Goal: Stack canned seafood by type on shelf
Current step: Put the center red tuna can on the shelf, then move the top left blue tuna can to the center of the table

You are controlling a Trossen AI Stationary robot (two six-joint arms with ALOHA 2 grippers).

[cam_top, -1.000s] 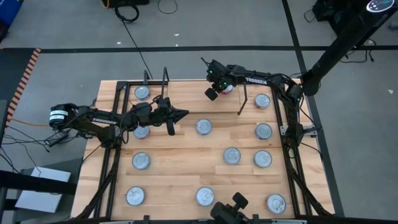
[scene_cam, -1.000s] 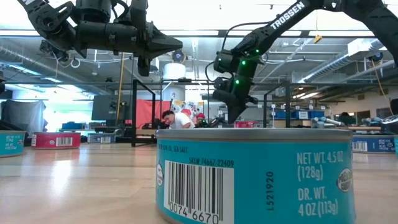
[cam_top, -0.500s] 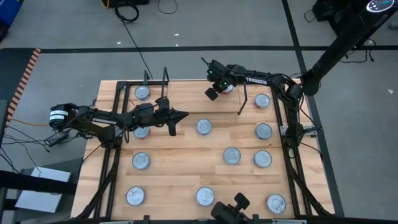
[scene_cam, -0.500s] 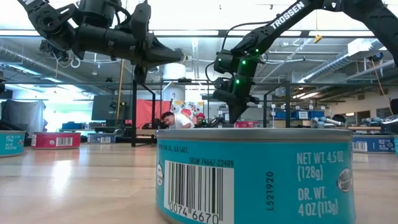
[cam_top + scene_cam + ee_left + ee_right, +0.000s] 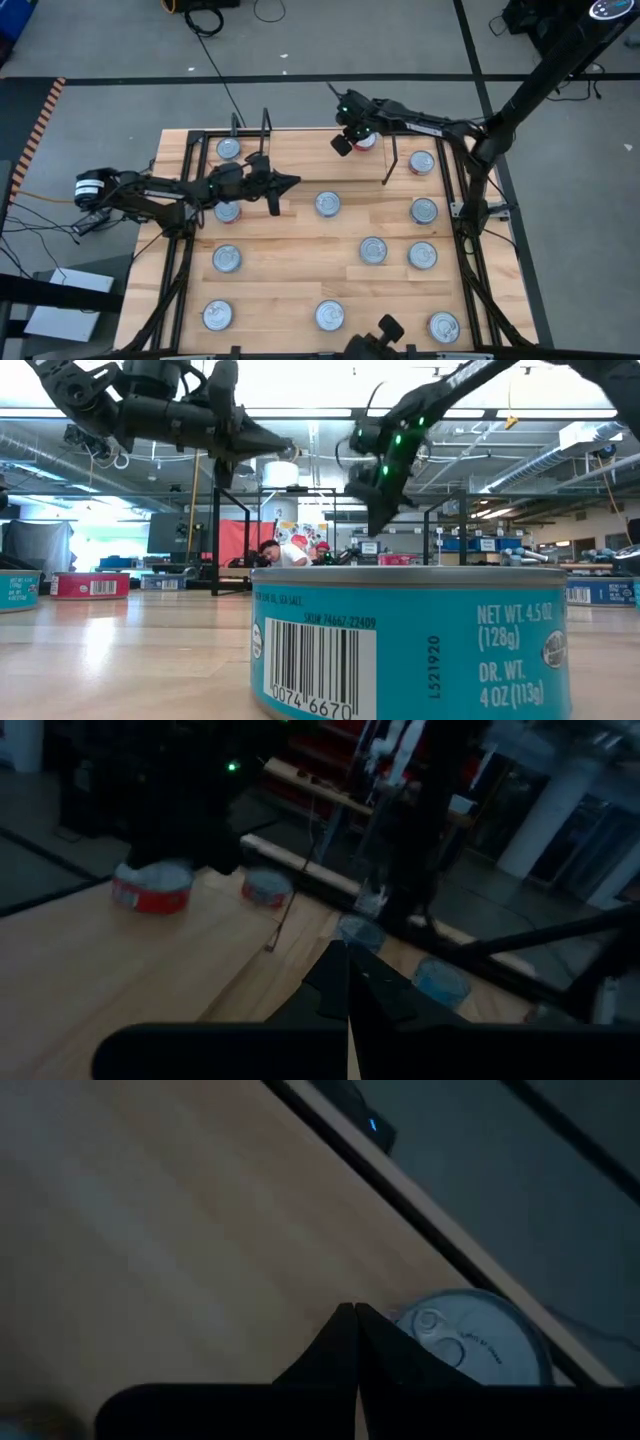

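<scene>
Several silver-lidded tins lie flat across the tabletop, among them one [image 5: 327,204] in the middle. A red-labelled tin [image 5: 367,141] lies by the far edge, between the shelf's two wire uprights [image 5: 266,128] [image 5: 389,160]. My right gripper [image 5: 343,143] hangs just left of that tin and above it, shut on nothing; the right wrist view shows the tin's lid [image 5: 470,1338] beside the shut fingertips [image 5: 356,1312]. My left gripper [image 5: 292,182] is shut too. It hovers over bare wood left of the middle tin and points toward the table's right.
A blue-labelled tin [image 5: 410,645] fills the low view's foreground, near the table's near edge. Black frame rails [image 5: 462,210] run along the table's sides. Bare wood lies in front of the shelf uprights. A person [image 5: 285,553] sits in the room far behind.
My right gripper has risen off the red tin and drawn slightly toward the far edge, tilting as it went. My left gripper has tipped its fingertips a little downward while staying over the same spot. No tin has moved.
</scene>
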